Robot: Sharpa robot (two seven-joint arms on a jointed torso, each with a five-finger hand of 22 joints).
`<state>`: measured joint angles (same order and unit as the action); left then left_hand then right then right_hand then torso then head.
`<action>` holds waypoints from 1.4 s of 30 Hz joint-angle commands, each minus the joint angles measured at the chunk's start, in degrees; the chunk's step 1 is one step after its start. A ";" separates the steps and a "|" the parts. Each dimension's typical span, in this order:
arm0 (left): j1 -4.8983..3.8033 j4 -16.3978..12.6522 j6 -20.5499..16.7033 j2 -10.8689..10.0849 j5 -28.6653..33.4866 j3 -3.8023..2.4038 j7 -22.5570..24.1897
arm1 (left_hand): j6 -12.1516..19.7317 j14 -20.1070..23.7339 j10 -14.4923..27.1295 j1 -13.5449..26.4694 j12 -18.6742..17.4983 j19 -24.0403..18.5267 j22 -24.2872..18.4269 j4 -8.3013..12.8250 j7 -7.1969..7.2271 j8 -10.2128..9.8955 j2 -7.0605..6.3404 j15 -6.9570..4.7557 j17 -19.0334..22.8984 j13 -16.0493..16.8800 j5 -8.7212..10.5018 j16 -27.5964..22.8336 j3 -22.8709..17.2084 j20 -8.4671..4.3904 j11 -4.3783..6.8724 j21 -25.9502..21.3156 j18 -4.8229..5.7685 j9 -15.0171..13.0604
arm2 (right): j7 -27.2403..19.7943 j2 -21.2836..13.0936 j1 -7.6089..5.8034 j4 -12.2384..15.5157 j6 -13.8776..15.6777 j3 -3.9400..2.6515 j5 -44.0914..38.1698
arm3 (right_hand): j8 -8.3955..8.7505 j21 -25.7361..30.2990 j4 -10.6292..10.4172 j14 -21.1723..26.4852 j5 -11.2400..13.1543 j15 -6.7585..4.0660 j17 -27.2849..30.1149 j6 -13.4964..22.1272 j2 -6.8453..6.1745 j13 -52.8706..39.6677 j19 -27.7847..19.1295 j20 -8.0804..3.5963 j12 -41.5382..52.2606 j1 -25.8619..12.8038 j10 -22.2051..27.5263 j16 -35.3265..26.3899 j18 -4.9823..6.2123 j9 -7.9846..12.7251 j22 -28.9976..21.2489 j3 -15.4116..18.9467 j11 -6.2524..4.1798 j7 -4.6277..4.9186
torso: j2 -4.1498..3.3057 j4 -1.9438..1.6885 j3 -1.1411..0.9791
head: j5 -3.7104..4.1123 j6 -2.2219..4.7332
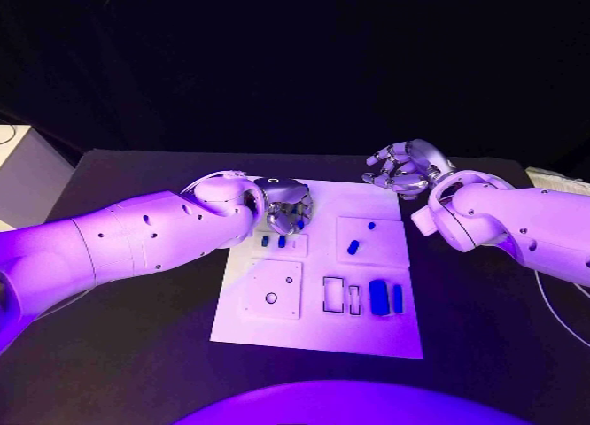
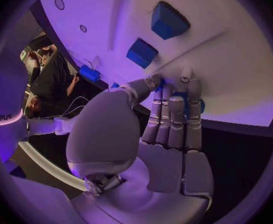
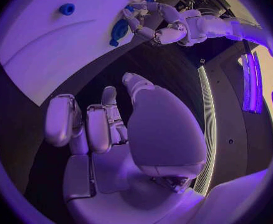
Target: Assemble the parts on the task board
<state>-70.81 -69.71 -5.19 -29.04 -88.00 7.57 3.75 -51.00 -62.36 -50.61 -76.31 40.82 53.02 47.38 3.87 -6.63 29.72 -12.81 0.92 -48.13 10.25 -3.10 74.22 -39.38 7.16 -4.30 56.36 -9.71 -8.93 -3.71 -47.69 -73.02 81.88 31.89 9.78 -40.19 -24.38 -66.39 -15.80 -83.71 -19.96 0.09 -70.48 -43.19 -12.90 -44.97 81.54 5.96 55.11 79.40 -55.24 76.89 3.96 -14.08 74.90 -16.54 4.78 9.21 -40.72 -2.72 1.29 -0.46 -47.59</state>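
The left hand [image 1: 285,211] and its arm lay over the far left corner of the task board [image 1: 318,332], so this corner was blocked from the left side. Small blue parts [image 1: 272,240] stood just near of its fingers. Two blue parts [image 1: 353,247] stood in the far right panel, and two more [image 1: 384,297] stood upright at the near right. The right hand [image 1: 407,168] hovered beyond the far right corner, apart from the board. The near left panel and the near edge stayed open for a pass.
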 commanded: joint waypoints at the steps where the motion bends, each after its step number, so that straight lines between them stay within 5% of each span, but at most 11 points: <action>1: 0.30 0.15 1.70 0.22 -0.31 0.11 0.77 | -0.64 -0.24 -0.41 0.15 -0.42 -0.21 0.12 -0.06 -0.01 -0.47 0.59 0.05 0.29 -0.44 0.20 0.38 -0.19 -0.35 -0.11 0.35 -0.75 -0.13 | -0.61 0.02 0.03 0.14 -0.47 0.00 -0.20 | -0.36 0.26 0.00 0.26 -0.32 0.12 -0.09 -0.04 -0.02 0.05 -0.31 0.01 -0.21 0.54 0.43 -0.13 0.85 0.06 2.00 -0.38 -0.06 0.47 | -0.01 0.01 -0.01 | 0.10 -0.13; 11: 0.38 0.35 -0.64 0.10 0.26 0.10 1.74 | -5.69 -4.87 -7.65 -0.91 -6.32 0.36 2.60 0.98 -0.81 -2.12 2.98 -0.65 -2.38 -3.08 0.27 3.50 -1.50 -0.87 0.65 3.20 -0.79 -2.17 | -0.61 -0.03 0.03 0.26 -0.44 0.00 -0.20 | -0.38 0.25 -0.07 0.26 -0.33 0.13 -0.09 -0.05 0.00 0.14 -0.29 0.02 -0.22 0.45 0.41 -0.15 0.84 0.06 2.02 -0.43 -0.05 0.47 | 0.03 -0.02 0.00 | 0.13 -0.03; 24: 0.42 -0.93 -7.02 -1.11 2.49 -0.01 3.47 | -7.38 -10.17 -12.04 -1.80 -11.08 5.92 8.82 2.53 -0.76 -4.13 3.77 -0.94 -7.71 -3.53 0.17 6.27 -2.45 -1.30 0.70 8.91 0.50 -3.65 | -0.73 0.04 0.03 0.29 -0.47 0.00 -0.20 | -0.40 0.32 -0.13 0.28 -0.36 0.13 -0.07 -0.05 0.05 0.17 -0.31 0.02 -0.21 0.38 0.37 -0.17 0.85 0.06 1.99 -0.46 -0.04 0.48 | 0.02 -0.01 0.00 | 0.25 0.41; 36: 0.27 -6.84 -7.39 -5.81 6.92 -3.06 4.71 | -7.76 -11.04 -13.17 -1.27 -12.60 6.80 10.04 2.69 -0.92 -5.04 3.37 -0.85 -8.49 -3.33 0.18 6.76 -2.02 -1.30 0.65 9.99 0.77 -4.08 | -0.69 0.07 0.03 0.31 -0.42 0.00 -0.19 | -0.42 0.42 -0.25 0.30 -0.46 0.14 -0.04 -0.05 0.13 0.28 -0.34 0.03 -0.22 0.23 0.36 -0.20 0.86 0.07 1.94 -0.51 -0.03 0.49 | 0.10 -0.08 0.00 | 0.21 0.62; 42: 0.19 -8.82 -5.45 -8.14 7.95 -3.81 4.03 | -7.97 -11.17 -13.47 -1.09 -12.97 7.00 10.27 2.65 -0.93 -5.20 3.28 -0.87 -8.53 -3.25 0.18 6.85 -1.76 -1.30 0.69 10.16 0.82 -4.23 | -0.69 -0.05 0.03 0.32 -0.41 0.00 -0.19 | -0.42 0.42 -0.25 0.30 -0.46 0.14 -0.04 -0.05 0.13 0.28 -0.34 0.03 -0.22 0.23 0.36 -0.20 0.86 0.07 1.94 -0.51 -0.03 0.49 | 0.05 -0.04 0.03 | 0.16 0.73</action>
<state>-70.54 -78.03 -11.72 -36.86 -82.20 3.85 7.39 -58.46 -73.12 -63.52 -77.79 28.18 59.49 57.57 6.63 -7.57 24.70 -9.35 0.20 -56.63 7.05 -2.72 80.73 -41.48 5.85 -3.88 66.32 -9.71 -11.87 -3.72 -47.72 -73.01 82.09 31.89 9.78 -40.17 -24.61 -66.17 -15.97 -83.71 -20.19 0.09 -70.47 -43.18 -12.90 -44.74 81.54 5.97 55.11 79.40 -55.23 76.89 3.96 -14.08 74.93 -16.71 4.77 9.20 -40.61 -2.78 1.29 -0.28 -46.91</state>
